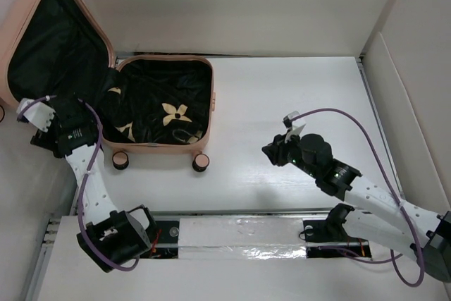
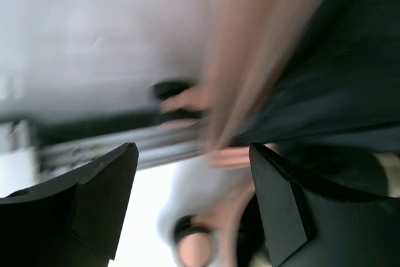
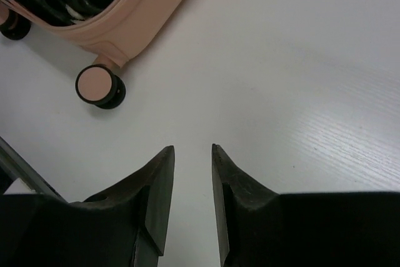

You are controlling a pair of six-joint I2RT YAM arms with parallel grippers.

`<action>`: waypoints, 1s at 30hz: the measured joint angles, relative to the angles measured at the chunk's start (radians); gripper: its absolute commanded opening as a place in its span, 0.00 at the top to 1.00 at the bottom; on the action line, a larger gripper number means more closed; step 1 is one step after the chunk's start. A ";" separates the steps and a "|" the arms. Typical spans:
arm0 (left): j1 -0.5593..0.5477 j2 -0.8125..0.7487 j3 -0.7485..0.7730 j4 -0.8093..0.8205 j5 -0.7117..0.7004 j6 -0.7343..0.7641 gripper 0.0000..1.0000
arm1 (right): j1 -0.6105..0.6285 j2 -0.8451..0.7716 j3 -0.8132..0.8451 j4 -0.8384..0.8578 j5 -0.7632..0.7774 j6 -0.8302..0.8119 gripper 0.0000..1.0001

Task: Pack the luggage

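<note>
The salmon-pink luggage (image 1: 163, 149) lies open at the table's back left, its lid (image 1: 25, 15) tipped up to the left. A black cloth with gold flowers (image 1: 162, 107) fills its base. My left gripper (image 1: 67, 126) hangs at the luggage's left side, below the lid. In the blurred left wrist view this gripper (image 2: 194, 148) is open wide, with a pink luggage edge (image 2: 250, 73) and a wheel (image 2: 195, 245) beyond the fingers and nothing gripped. My right gripper (image 1: 278, 151) hovers over bare table right of the luggage. It (image 3: 192, 147) stands open by a narrow gap, holding nothing.
Two caster wheels (image 1: 120, 160) (image 1: 201, 163) face the near edge; both wheels (image 3: 99, 86) and the luggage's corner (image 3: 134, 26) show in the right wrist view. White walls (image 1: 394, 68) close the table at back and right. A metal rail (image 1: 239, 229) runs along the near edge.
</note>
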 measured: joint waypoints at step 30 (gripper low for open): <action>-0.076 0.077 0.110 0.087 -0.196 0.039 0.93 | 0.007 0.066 0.000 0.005 0.053 0.000 0.63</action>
